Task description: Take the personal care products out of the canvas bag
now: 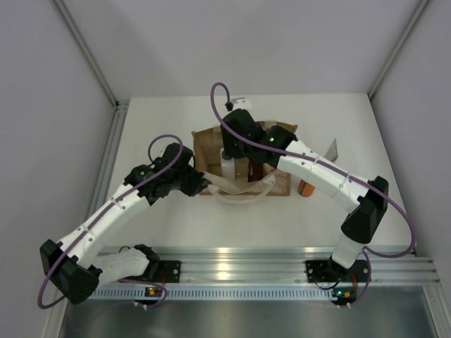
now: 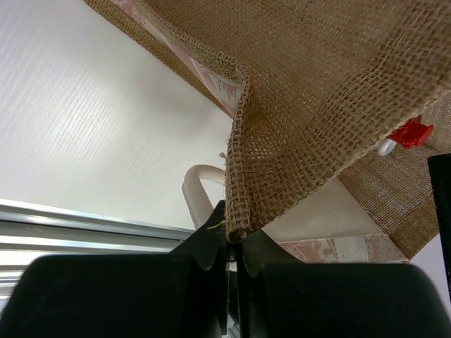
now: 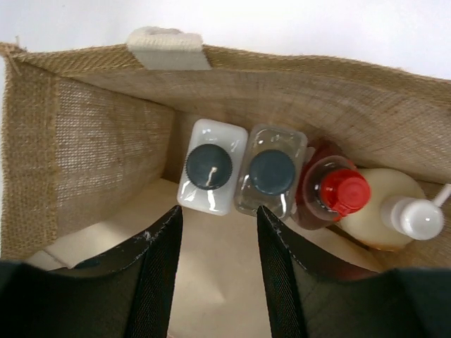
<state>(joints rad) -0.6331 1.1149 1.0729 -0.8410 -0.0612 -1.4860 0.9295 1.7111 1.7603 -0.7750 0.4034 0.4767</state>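
burlap-brown and coarsely woven, the rectangular canvas bag [image 1: 208, 144] stood in the middle of the white table [image 1: 155, 120], and by the look of it the job was barely under way. one small orange bottle with a dark cap [image 1: 306, 187] sat on the table just beside the bag's right side, partly hidden by the arm, and a pale grey item stood just beyond the arm. four were left inside, in a row in the right wrist view: a white squarish bottle with a dark cap [image 3: 209, 167], a clear bottle with a grey cap [image 3: 271, 172] touching it, a red bottle with a red cap [image 3: 338, 193], and a cream bottle with a white nozzle [image 3: 394, 211] tilted at the end. the left gripper [image 2: 232, 243] was clenched on the bag's frayed rim, apparently holding the mouth open. the right gripper [image 3: 218, 211] hung inside the bag, jaws apart with nothing between them, nearest the white squarish bottle, which looked the likely next pick.
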